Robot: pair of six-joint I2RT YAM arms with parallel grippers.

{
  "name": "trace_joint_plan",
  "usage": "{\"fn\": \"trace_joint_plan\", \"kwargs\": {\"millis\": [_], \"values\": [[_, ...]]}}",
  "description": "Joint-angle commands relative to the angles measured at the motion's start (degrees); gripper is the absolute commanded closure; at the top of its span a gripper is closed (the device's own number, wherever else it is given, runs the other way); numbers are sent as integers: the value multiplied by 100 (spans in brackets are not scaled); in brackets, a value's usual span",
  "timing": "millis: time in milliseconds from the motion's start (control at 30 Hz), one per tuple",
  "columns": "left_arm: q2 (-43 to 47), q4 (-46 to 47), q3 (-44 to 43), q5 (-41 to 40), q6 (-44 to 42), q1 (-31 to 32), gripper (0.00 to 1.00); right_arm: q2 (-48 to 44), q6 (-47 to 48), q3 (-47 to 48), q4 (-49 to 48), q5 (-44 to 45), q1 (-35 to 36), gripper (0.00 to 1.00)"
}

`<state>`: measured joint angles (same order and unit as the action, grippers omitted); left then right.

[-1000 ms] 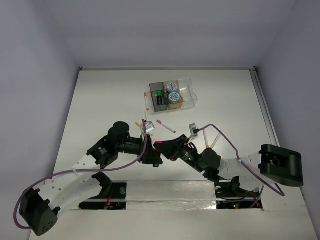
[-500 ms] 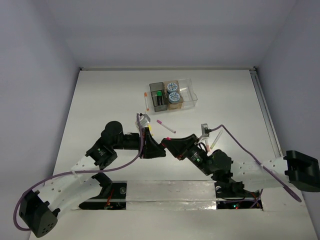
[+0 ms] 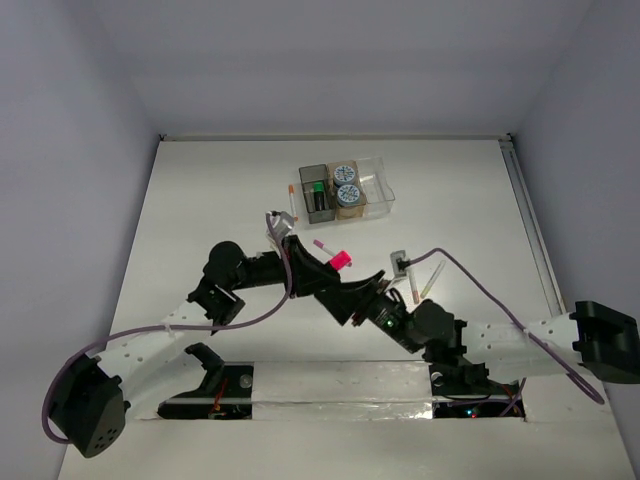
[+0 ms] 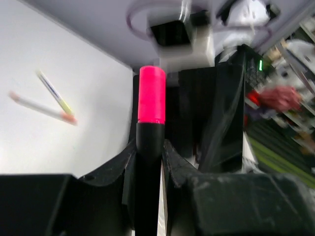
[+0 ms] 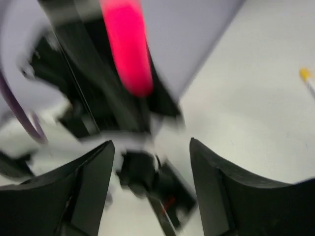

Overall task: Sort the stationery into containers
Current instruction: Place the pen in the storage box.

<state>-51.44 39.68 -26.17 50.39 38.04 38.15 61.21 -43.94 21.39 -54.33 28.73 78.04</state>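
Nearest: right gripper (image 5: 150, 160), jaws apart, nothing between them. The pink cap of the marker (image 5: 127, 46) hangs just ahead of and above the gap. It is blurred, so I cannot tell whether anything touches.

Next out: left gripper (image 4: 149, 147), clamped on the marker's black barrel, with the cap sticking out past the fingertips. The marker's long axis runs across this gripper's reach, cap leading, pointing away from the arm bases.

Beyond: a pink-capped pen (image 3: 321, 243) lies just past the cap, and two pens (image 3: 418, 281) lie off to the right.

Farthest: bins (image 3: 377, 185), side by side, roughly in line with the cap.

Judgement: the left arm carries, and the next move is a forward reach to the bins.
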Motion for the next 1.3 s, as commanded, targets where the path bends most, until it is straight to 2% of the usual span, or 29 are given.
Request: {"fn": "trace_joint_plan", "kwargs": {"millis": [0, 167, 333, 600, 733, 900, 933, 1033, 1267], "values": [[-15, 2263, -266, -1269, 63, -62, 100, 199, 17, -100, 1987, -1125, 282, 30], [-121, 2334, -116, -1242, 124, -9, 100, -346, -36, 208, 2461, -309, 115, 16], [-173, 2307, 7, -1303, 63, -9, 100, -1109, 122, 217, 2716, 36, 115, 13], [-349, 2281, -160, -1576, -95, -9, 100, -1612, 246, -73, 3595, 150, 115, 11], [-656, 2097, -387, -2364, -156, -9, 100, -1691, 106, -222, 4147, 159, 115, 11], [-1166, 1245, -836, -3649, -139, -62, 100, -1761, -97, -407, 4439, 63, 62, 10], [-1401, 1174, -976, -4094, -139, -123, 100, -1770, -88, -433, 4422, 19, 10, 9], [-2068, 473, -1484, -4738, -95, -246, 100, -1666, 26, -451, 4465, -148, -52, 9], [-3696, 181, -2444, -4986, 309, -607, 100, -1594, 114, -477, 4431, -534, -105, 9]]}}
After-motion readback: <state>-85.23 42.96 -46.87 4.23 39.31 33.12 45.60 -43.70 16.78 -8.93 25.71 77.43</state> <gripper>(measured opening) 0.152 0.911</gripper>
